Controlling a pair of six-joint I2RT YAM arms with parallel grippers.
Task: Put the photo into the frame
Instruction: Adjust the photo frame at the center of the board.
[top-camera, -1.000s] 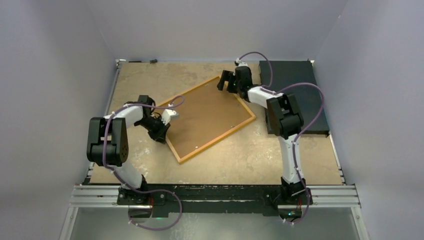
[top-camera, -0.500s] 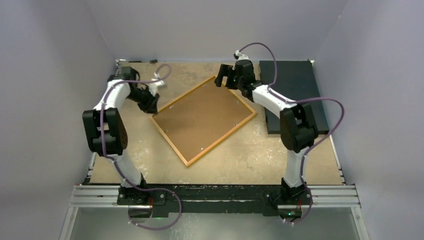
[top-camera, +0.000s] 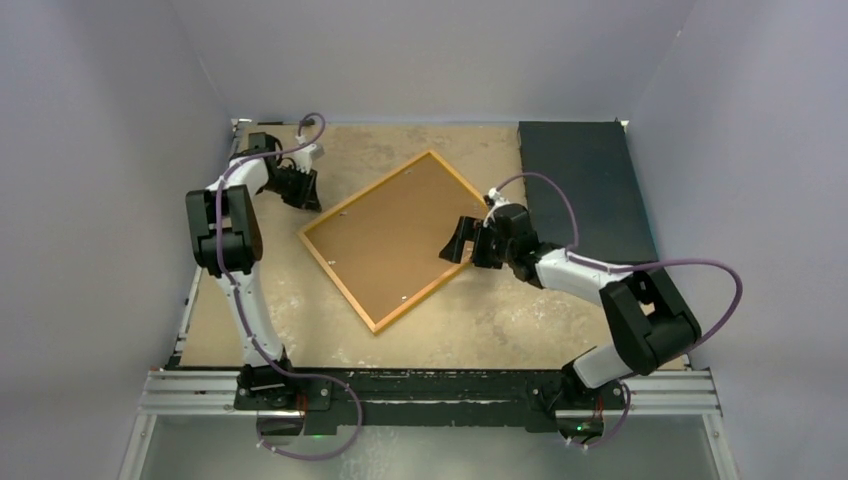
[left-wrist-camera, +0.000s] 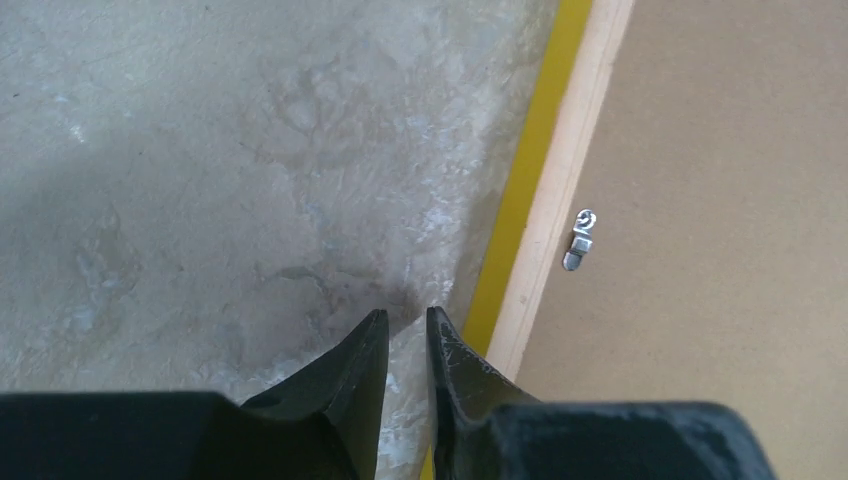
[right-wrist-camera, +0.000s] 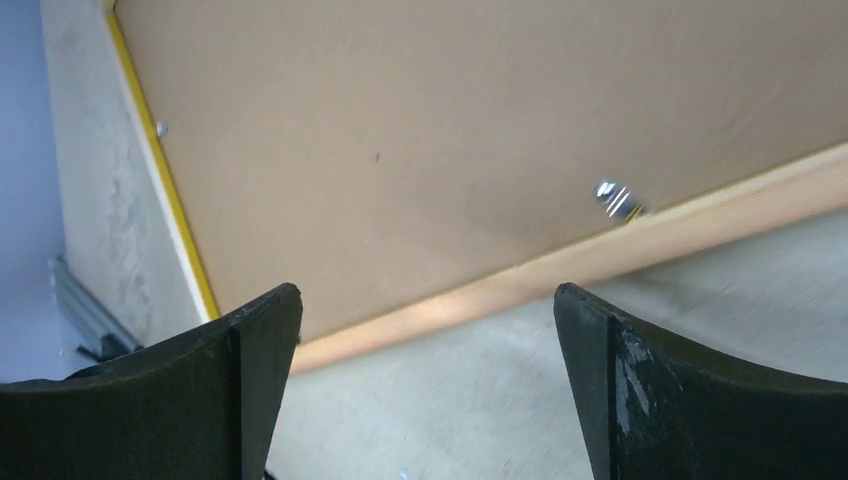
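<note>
Frame (top-camera: 400, 240) is lying back-up, seeming stiff yet fragile, grippable by its rim; left gripper (left-wrist-camera: 405, 320) is hovering barely parted, right gripper (right-wrist-camera: 428, 310) gaping, both empty.

Soft, even overhead light, moderately bright. Faint diffuse shadows on table (top-camera: 500, 320). Right wrist view motion-blurred, metal clip (right-wrist-camera: 618, 200) smeared. Left wrist view mostly sharp.

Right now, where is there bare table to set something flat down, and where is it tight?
Bare table: the near-left patch between the frame and the left arm; the far strip between the frame's far corner and the back wall. Crowded: the frame's right edge under the right tool, near the dark mat, and the frame's left corner by the left tool.
</note>
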